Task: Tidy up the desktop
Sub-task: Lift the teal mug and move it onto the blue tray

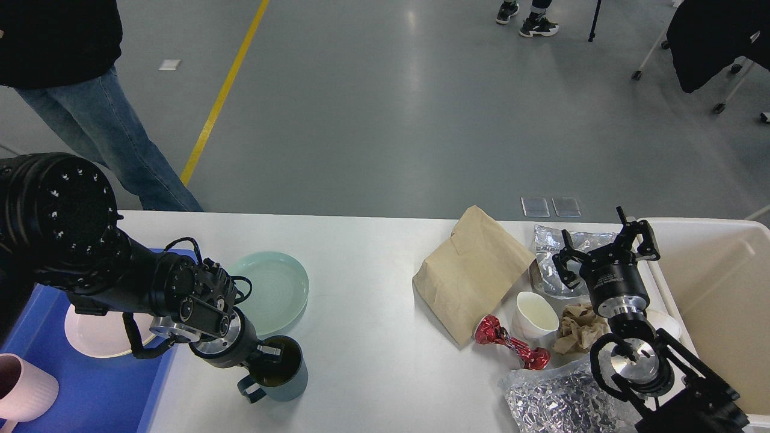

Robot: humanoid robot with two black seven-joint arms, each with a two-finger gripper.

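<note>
The white desktop (373,270) holds dishes on the left and litter on the right. My left gripper (267,355) is shut on the rim of a dark teal mug (283,379) near the front edge, one finger inside it. A pale green plate (280,288) lies just behind the mug. My right gripper (604,249) is open and empty, above a silver foil bag (550,240). Near it lie a brown paper bag (469,276), a red wrapper (511,346), a white cup (535,316), crumpled brown paper (580,331) and a crinkled silver bag (553,397).
A blue tray (90,391) at the left front holds a pink plate (96,337) and a pink cup (24,385). A cream bin (722,300) stands at the right end. A person in jeans (108,138) stands by the table's far left corner.
</note>
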